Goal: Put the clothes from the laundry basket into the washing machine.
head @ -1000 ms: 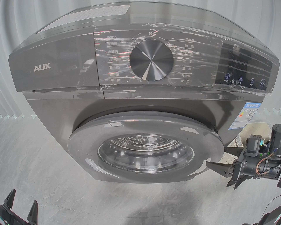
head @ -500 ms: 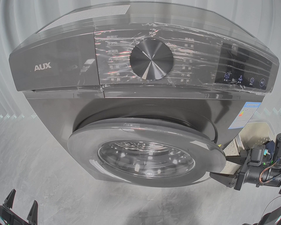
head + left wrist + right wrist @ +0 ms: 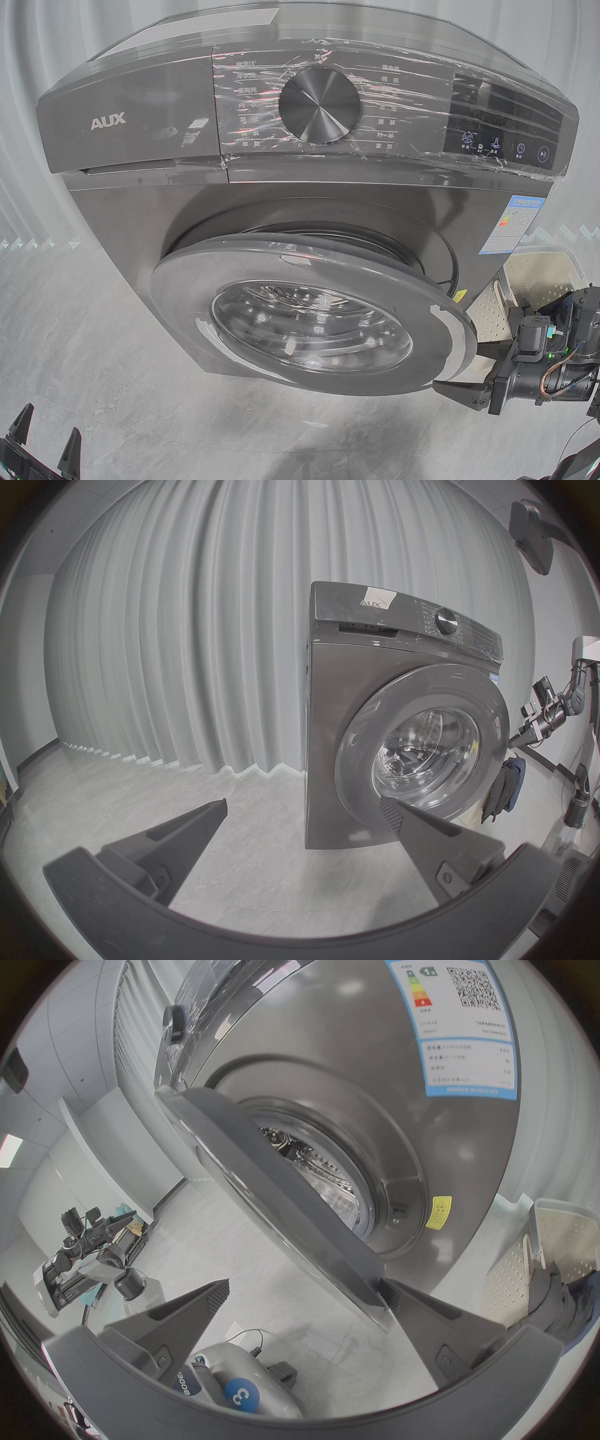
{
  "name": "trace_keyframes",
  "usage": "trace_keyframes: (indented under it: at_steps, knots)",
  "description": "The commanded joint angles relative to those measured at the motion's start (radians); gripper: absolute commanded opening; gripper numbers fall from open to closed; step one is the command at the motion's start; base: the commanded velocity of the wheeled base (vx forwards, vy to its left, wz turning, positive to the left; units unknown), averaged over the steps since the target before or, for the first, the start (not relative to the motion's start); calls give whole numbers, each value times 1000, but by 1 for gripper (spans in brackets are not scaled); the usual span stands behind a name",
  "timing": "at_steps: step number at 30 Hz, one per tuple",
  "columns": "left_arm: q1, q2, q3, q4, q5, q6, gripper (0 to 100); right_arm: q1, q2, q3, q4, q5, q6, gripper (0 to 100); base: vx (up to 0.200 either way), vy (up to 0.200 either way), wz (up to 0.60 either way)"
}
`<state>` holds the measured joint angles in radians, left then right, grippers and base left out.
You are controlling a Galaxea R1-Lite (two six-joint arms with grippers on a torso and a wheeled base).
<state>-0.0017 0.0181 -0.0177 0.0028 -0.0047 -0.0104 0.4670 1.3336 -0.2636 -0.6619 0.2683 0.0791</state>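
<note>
The dark crumpled clothes (image 3: pixel 553 1307) lie in the cream perforated plastic laundry basket (image 3: pixel 544 275) at the right edge of the head view. The basket stands just right of the grey front-loading washing machine (image 3: pixel 300 187) and just above the right tool (image 3: pixel 459 392) in that frame. The machine's round glass-windowed door (image 3: pixel 312 319) stands partly ajar, its free rim at lower right. The right tool's fingers are spread wide and grip nothing; one finger (image 3: pixel 425 1316) sits just beside the door's rim. The left tool (image 3: pixel 44 437) hangs in the lower left corner, well apart from the machine, its fingers likewise spread and empty over the pale marble-patterned floor (image 3: pixel 94 325).
</note>
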Motion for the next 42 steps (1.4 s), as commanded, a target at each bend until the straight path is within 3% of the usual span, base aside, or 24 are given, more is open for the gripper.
trace_keyframes:
  at_steps: [1, 7, 13, 17, 22, 26, 31, 42]
  knots:
    - [0, -15, 16, 0, 0, 0, 100, 28, -53, 44, 5, -1, -2, 100, 0, 0, 0]
    - [0, -13, 16, 0, 0, -2, 100, 18, -47, 18, -1, -3, -2, 100, 0, 0, 0]
    - [0, -13, 16, 0, 0, -2, 100, 18, 30, -14, -5, -1, 1, 100, -200, 0, 0]
    - [0, -15, 16, 0, 0, -2, 100, 32, 41, -3, -15, 0, -1, 100, 0, 0, 0]
    - [0, -15, 16, 0, 0, 0, 100, 97, -5, 40, -19, -3, -2, 100, 0, 0, 0]
    - [0, -15, 16, 0, 0, 0, 100, 90, -14, 34, -21, -6, -2, 100, 0, 0, 0]
    - [0, -15, 16, 0, 0, -2, 100, 70, 21, -16, -24, -72, -2, 100, -120, 0, 0]
    - [0, -15, 16, 0, 0, 0, 100, 144, 59, -2, -22, -75, 2, 100, -55, 0, 0]
